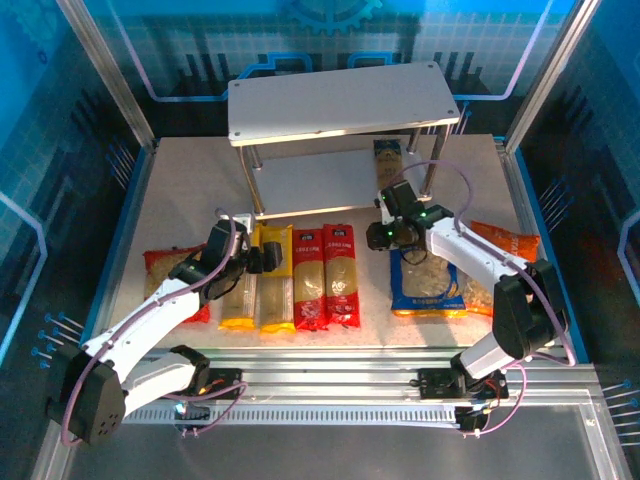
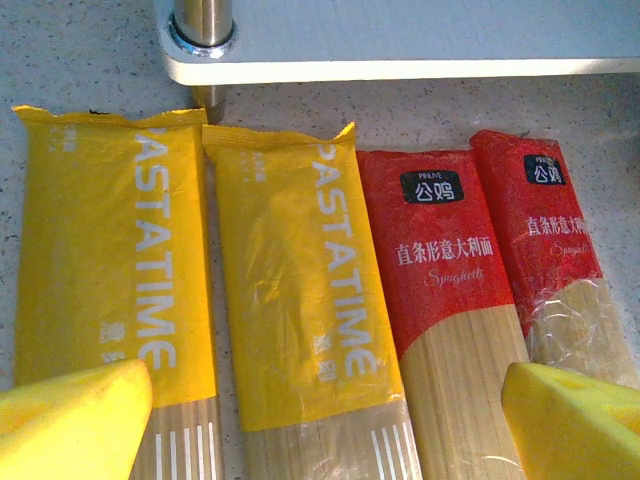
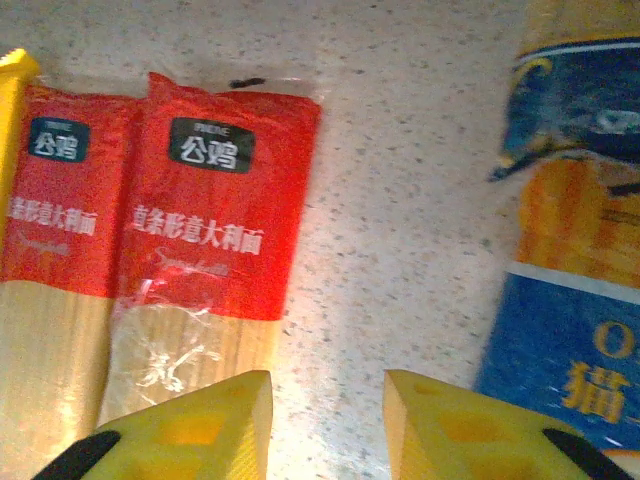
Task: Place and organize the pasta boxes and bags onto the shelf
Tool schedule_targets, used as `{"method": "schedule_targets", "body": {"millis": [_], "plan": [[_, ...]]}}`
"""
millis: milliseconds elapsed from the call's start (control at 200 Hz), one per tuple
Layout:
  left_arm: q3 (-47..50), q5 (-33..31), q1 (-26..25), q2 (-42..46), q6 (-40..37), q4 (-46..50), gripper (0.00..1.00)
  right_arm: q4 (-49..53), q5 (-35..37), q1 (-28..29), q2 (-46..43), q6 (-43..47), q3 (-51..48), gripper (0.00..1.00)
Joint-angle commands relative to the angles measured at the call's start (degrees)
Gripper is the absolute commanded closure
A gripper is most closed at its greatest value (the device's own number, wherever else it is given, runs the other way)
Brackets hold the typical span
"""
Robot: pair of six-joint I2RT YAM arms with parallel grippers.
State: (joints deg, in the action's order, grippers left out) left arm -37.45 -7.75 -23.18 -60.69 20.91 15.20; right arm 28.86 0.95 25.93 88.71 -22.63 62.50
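Four spaghetti packs lie side by side on the desk (image 1: 180, 180) in front of the shelf (image 1: 340, 100): two yellow packs (image 2: 110, 250) and two red packs (image 2: 440, 270). The blue pack (image 1: 391, 160) lies by the shelf's right legs.

My left hand (image 2: 320, 420) hovers wide open above the yellow packs, gripping nothing. I judge the step is picking one up. Next I must lower so the pads straddle one pack alone, since its neighbour lies just beside it.

My right hand (image 3: 328, 420) is empty, its pads a narrow gap apart, over bare desk between a red pack and the blue bag (image 1: 430, 285).

My left arm covers part of the red bag (image 1: 170, 270). The orange bag (image 1: 505, 240) is partly hidden behind my right arm.
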Motion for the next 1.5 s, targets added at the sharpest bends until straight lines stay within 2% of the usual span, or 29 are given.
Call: {"method": "schedule_targets", "body": {"millis": [0,295,820,926,1011,1071,1176,1236,1431,1496], "plan": [[-1.0,-0.8,-0.5,0.9,-0.3,0.6,0.09,-1.7,-1.9,0.3,4.1,-1.6,1.5,0.65],[-0.3,-1.5,-0.4,1.7,-0.6,1.2,0.09,-1.2,0.8,-0.5,12.8,-0.7,8.2,0.64],[0.1,-2.0,-0.4,1.7,-1.1,1.0,0.08,0.0,6.5,-4.9,14.8,0.6,10.4,0.63],[0.1,-1.9,-0.4,1.5,-1.0,0.9,0.08,0.0,6.0,-5.1,14.1,0.9,10.5,0.62],[0.0,-1.9,-0.4,1.3,-1.0,0.8,0.08,0.0,2.6,-5.0,13.3,1.0,10.4,0.61],[-0.1,-1.7,-0.4,1.1,-0.9,0.8,0.08,0.2,0.1,-4.2,12.5,1.4,10.0,0.56],[-0.2,-1.7,-0.4,0.7,-0.7,0.8,0.07,2.6,-0.4,-1.2,10.1,2.2,8.9,0.39],[-0.1,-1.6,-0.4,0.4,-0.8,0.7,0.07,3.0,-1.9,0.1,7.8,1.7,6.9,0.34],[2.1,0.4,-0.5,-0.8,-0.7,-2.9,0.06,2.6,-5.1,4.3,-0.5,-3.5,-0.3,0.33],[3.1,1.1,-0.5,-0.8,-0.3,-4.5,0.06,2.9,-4.3,6.6,-2.0,-5.6,-2.1,0.26]]}}
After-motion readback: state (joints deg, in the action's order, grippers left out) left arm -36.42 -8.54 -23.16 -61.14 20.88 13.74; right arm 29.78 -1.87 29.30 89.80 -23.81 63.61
